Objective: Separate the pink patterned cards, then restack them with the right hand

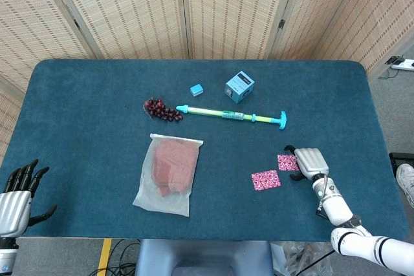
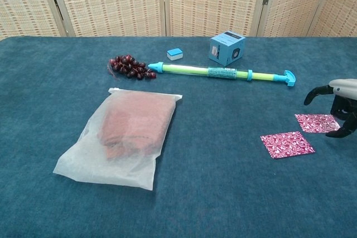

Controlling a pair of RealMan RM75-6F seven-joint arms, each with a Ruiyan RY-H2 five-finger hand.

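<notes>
Two pink patterned cards lie flat and apart on the blue table. One card [image 1: 266, 180] [image 2: 287, 144] lies nearer the front. The other card [image 1: 288, 162] [image 2: 317, 122] lies just right of it and slightly further back. My right hand [image 1: 309, 161] [image 2: 341, 104] hovers over that second card's right edge. Its thumb is at the edge, and its fingers arch clear above the card. My left hand [image 1: 19, 193] hangs over the table's front left corner with fingers spread and nothing in it.
A clear bag of reddish pieces [image 1: 169, 172] [image 2: 126, 135] lies front-centre. Behind it are dark grapes [image 1: 161, 109] [image 2: 130, 66], a green and cyan pump toy [image 1: 233, 116] [image 2: 223, 72], a blue box [image 1: 239, 86] [image 2: 226, 48] and a small blue block [image 1: 196, 90] [image 2: 175, 54].
</notes>
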